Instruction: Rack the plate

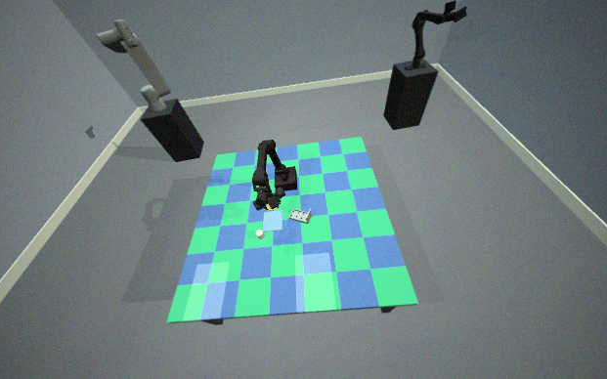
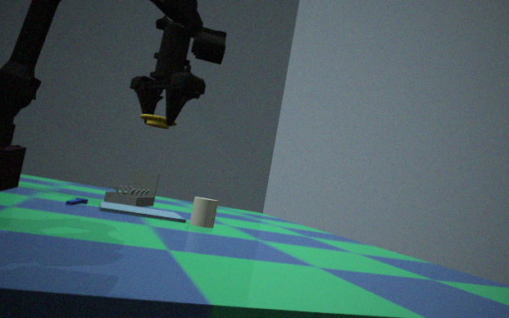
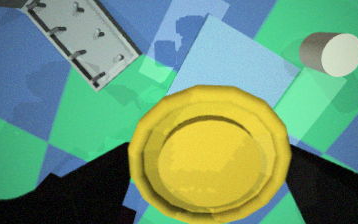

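1. Gripper (image 2: pixel 160 116) clamped on the yellow plate (image 3: pixel 209 152), fingers standing wide across it, one on each side of the rim.
2. Plate hangs flat, face up toward the wrist view, high above the table (image 2: pixel 259 283), touching nothing but the fingers.
3. Below it: light blue mat (image 3: pixel 236 65) lying flat on the table.
4. Dish rack (image 2: pixel 131 196) sits on the table just beside the mat, behind it in the exterior view; pegs up, slots empty.
5. Beige cylinder cup (image 2: pixel 204 211) stands upright near the mat's other corner, apart from the rack.
6. Small blue block (image 2: pixel 76 201) lies on the table near the rack.
7. All of this clusters mid-table, in front of the arm's base (image 1: pixel 286 177).
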Tool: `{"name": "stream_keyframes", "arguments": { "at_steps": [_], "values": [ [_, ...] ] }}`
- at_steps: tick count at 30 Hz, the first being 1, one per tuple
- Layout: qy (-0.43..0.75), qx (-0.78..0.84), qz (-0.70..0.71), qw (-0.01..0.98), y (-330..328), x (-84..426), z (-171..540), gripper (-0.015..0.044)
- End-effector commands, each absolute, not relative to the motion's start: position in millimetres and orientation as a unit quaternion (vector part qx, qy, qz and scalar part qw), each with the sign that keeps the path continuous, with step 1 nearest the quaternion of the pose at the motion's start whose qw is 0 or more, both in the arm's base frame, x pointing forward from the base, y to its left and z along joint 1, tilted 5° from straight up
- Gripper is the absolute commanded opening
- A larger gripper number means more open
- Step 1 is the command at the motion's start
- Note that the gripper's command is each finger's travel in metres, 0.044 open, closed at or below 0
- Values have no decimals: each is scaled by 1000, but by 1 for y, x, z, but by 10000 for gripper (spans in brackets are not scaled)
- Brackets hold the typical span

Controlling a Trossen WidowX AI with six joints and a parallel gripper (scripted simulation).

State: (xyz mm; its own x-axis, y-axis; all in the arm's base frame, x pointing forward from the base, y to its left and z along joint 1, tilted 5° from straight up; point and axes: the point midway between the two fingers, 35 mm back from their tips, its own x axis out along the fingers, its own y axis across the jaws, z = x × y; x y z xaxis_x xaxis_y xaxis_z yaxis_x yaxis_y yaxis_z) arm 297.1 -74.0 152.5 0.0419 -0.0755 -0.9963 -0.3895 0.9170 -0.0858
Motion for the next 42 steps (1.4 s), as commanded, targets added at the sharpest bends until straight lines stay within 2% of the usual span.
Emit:
{"name": "stream_keyframes", "arguments": {
  "at_steps": [1, 21, 42],
  "values": [
    [670, -226, 159, 689, -70, 292, 156, 0],
    [576, -444, 377, 573, -50, 277, 154, 0],
    [405, -618, 558, 378, -31, 259, 151, 0]
  ]
}}
